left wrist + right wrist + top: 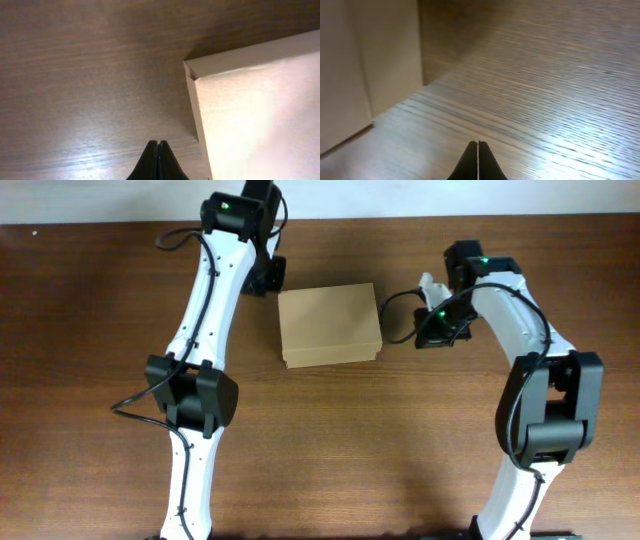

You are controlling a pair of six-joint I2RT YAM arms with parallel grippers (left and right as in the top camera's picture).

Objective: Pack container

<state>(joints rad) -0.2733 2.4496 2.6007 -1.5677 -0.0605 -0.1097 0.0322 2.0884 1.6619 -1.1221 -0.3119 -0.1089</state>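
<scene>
overhead view
desk (100,300): dark brown wood grain, filling the view from edge to edge.
container (330,327): plain brown cardboard box, rectangular, lid lying flat and closed; rests on the desk near the middle, between the two arms, turned a little askew.
left arm (215,290): white links with black joints; runs from the near edge to the far side of the desk, black wrist end just beside the far left corner of the container.
right arm (520,320): white links with black joints; rises from the near edge, bends back toward the container, wrist end near its right side with bare desk between.
finger state from above: cannot tell for either arm, tips hidden under the wrists.

left wrist view
left fingers (152,162): black, tips pressed together, nothing held; bottom centre, over bare desk.
container, seen here: one corner and the top face on the picture's right, pale under the light, flap seam showing at the corner; to one side of the tips, not touching them.
desk, seen here: wood grain with a bright patch of glare near the tips.

right wrist view
right fingers (472,162): black, tips together, nothing held; bottom centre, over bare desk.
container, seen here: side wall on the picture's left, standing on the desk, apart from the tips.
</scene>
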